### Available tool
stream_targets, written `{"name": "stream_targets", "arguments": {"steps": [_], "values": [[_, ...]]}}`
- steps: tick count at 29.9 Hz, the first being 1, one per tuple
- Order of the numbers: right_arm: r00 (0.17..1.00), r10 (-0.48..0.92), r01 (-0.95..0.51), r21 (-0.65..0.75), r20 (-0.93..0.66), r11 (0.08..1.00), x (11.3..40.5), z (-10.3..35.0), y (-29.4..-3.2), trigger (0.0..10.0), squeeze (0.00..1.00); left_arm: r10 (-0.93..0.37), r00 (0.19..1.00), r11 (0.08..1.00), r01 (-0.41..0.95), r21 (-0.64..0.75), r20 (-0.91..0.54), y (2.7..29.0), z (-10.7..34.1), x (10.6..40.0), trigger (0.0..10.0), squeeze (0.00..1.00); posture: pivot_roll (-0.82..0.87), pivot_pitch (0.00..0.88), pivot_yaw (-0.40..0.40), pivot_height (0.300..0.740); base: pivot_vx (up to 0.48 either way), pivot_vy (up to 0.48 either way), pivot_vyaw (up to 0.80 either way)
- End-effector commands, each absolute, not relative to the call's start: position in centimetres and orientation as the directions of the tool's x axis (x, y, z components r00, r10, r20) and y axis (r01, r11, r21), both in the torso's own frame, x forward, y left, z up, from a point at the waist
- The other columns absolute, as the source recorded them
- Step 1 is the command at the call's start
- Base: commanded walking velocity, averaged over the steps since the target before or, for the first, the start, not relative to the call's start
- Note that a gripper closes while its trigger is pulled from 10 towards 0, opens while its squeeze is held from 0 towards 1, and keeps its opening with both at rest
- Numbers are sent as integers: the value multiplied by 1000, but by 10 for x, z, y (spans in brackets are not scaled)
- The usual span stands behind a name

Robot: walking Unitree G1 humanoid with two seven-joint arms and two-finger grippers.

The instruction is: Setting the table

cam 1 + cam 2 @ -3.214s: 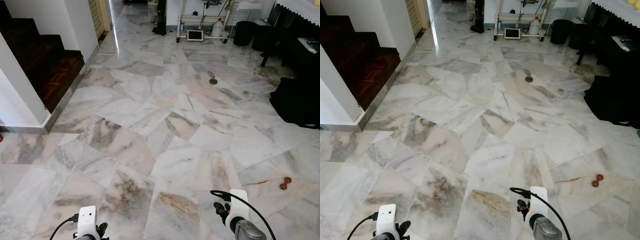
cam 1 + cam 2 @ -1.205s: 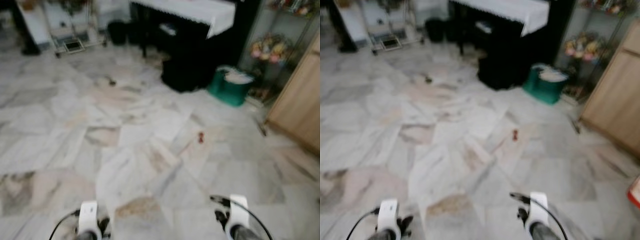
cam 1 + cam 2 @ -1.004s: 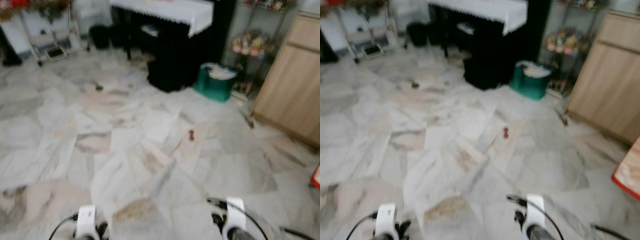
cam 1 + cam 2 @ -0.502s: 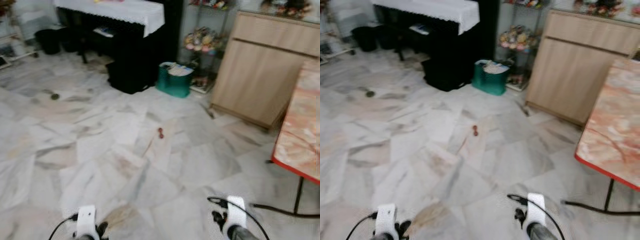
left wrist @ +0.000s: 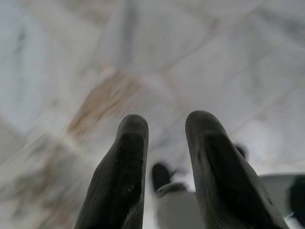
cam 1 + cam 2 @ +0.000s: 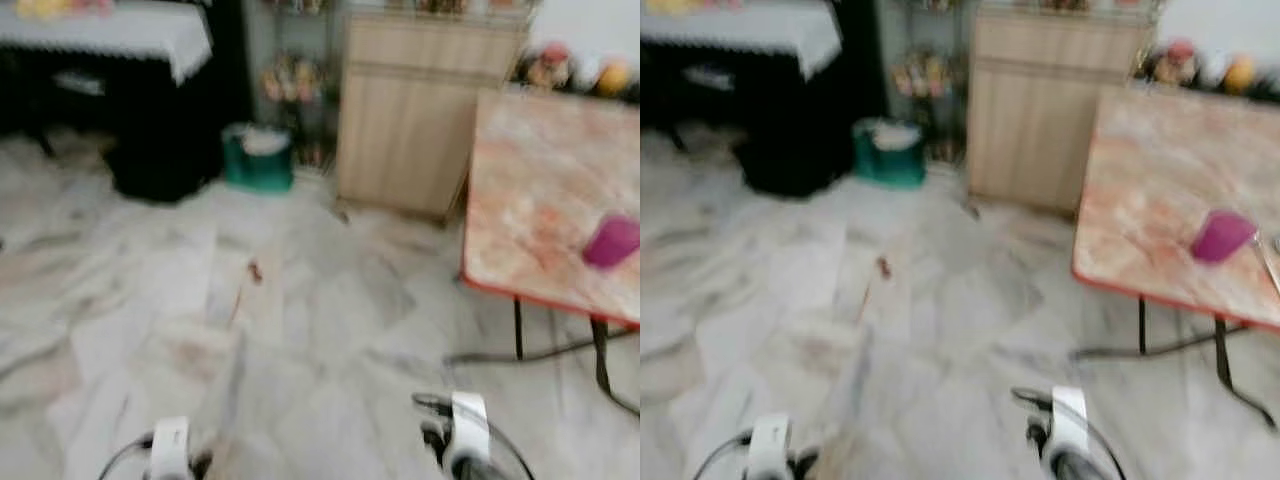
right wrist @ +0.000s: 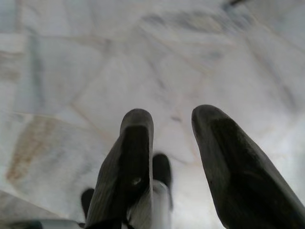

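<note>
A table with a pink marbled top and a red edge stands to my right on thin black legs. A magenta cup sits on it near the right border of the eye views, blurred. Both arms hang low at the bottom of the eye views. My left gripper points down at the marble floor, its two black fingers apart with nothing between them. My right gripper also points at the floor, open and empty.
A light wooden cabinet stands against the far wall behind the table. A green basket sits beside a black piano with a white cloth. A small red object lies on the marble floor. Black metal feet rest on the floor under the table.
The camera has swung right: stairs left the picture, piano and basket slid left, and the cabinet, the table and then the magenta cup came in. Both arms hang as before.
</note>
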State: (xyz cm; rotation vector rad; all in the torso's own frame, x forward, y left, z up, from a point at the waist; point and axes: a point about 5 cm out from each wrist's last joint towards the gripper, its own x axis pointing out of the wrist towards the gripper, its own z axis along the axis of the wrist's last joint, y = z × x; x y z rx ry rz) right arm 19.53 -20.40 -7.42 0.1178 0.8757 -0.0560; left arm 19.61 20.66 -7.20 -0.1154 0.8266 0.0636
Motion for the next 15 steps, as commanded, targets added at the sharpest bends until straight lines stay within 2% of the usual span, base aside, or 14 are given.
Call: {"name": "stream_targets", "arguments": {"steps": [1,15], "values": [[653,9,95,94,-757,991,201,-72,-200,10000,0,20,655,992,-105,-65,-755,211,-75,189,10000,0,-67,0,41,740,0,0,-731],[654,15,91,98,-756,991,202,-72,-197,10000,0,17,661,993,-98,-64,-750,211,-74,191,10000,0,-59,0,44,740,0,0,-734]]}}
